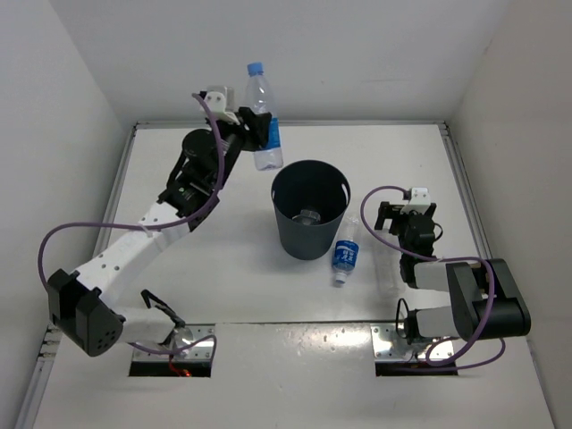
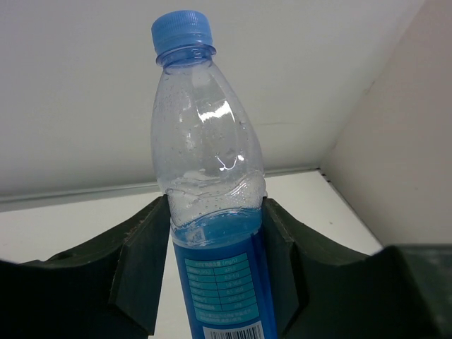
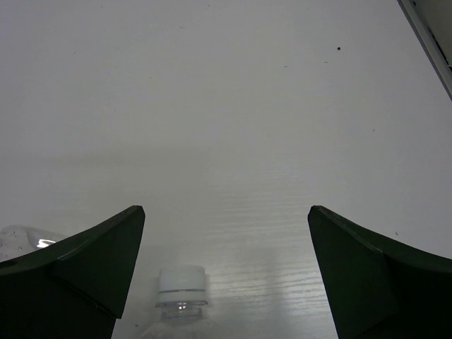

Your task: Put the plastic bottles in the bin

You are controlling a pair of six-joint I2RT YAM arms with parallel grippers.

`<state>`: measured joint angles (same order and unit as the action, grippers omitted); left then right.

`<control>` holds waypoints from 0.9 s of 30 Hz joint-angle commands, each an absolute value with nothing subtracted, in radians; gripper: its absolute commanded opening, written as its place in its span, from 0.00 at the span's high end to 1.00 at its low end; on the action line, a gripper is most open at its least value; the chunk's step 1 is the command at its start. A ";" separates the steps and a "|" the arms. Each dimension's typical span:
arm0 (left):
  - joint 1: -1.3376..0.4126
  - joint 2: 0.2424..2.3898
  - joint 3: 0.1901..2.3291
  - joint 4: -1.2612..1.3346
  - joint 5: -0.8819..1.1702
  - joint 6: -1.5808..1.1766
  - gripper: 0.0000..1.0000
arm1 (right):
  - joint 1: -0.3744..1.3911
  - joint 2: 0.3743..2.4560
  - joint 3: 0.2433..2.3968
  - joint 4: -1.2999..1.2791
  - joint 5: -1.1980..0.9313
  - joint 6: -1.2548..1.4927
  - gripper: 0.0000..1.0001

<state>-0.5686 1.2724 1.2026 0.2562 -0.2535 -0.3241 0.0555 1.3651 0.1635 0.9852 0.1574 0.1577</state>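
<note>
White bench (image 1: 223, 268), walled on three sides. Left tool (image 1: 256, 134): clamped on blue-capped bottle (image 1: 263, 103), upright, aloft beside far-left rim of bin (image 1: 288, 231); bin opening lies rightward and nearer. Right tool (image 1: 407, 219): spread wide, empty, above white-capped bottle (image 3: 181, 281) lying flat.

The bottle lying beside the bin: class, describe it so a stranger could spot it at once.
Find the dark grey bin at the centre. Just right of its base is a small blue-labelled bottle. Unlike the upright bottle in the left gripper, it lies flat.
</note>
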 commanded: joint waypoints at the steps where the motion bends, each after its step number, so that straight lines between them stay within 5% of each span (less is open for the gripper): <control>1: -0.612 1.313 1.235 0.340 -0.146 -0.356 0.81 | 0.057 1.367 0.189 1.023 0.169 0.163 0.00; 17: -0.796 1.417 1.108 0.434 -0.124 -0.293 0.75 | 0.057 1.367 0.189 1.023 0.169 0.163 0.00; 18: -0.796 1.417 1.094 0.434 -0.124 -0.293 0.71 | 0.057 1.367 0.189 1.023 0.169 0.163 0.00; 22: -0.796 1.417 1.054 0.434 -0.124 -0.259 0.29 | 0.057 1.367 0.189 1.032 0.169 0.163 0.00; 27: -0.796 1.399 1.028 0.422 -0.144 -0.224 0.07 | 0.057 1.367 0.189 1.042 0.169 0.163 0.00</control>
<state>-0.7925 1.4334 1.0328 0.3721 -0.1387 -0.2642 0.0555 1.3651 0.1635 0.9863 0.1577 0.1577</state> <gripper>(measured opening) 0.913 0.996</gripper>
